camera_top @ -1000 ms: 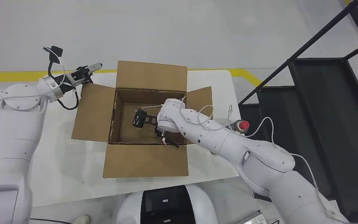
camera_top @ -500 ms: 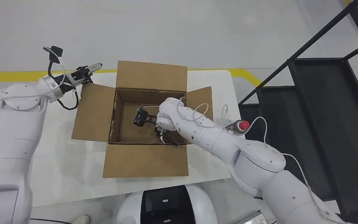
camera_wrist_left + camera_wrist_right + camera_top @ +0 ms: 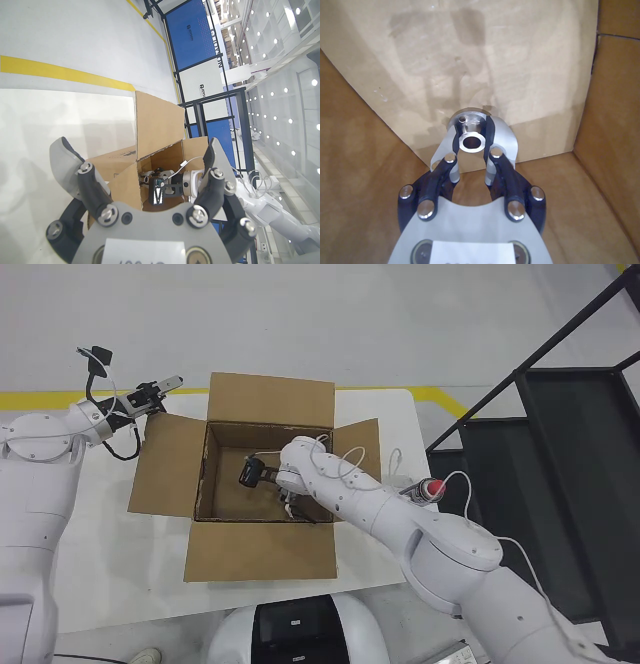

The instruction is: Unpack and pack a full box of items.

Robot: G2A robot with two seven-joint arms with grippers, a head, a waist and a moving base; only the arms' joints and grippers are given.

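Where the corrugated cardboard box (image 3: pixel 258 549) sits open on the white counter (image 3: pixel 110 554), the right gripper (image 3: pixel 250 475) is down inside it. The right wrist view shows its fingers (image 3: pixel 505 140) pinching a shiny flanged metal bushing (image 3: pixel 472 143) with a round bore. The left gripper (image 3: pixel 137 142) hovers off the box's far-left corner, fingers spread. Since a second ago the right wrist has edged left, and the left arm has stayed put.

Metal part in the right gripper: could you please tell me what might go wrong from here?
The right gripper clamps the metal part only by its narrow neck, so it may slip and drop inside the box.
The part sits low, close to a box wall, so lifting could catch cardboard.
The loose white cable on that arm hangs near the box's rim and might snag.
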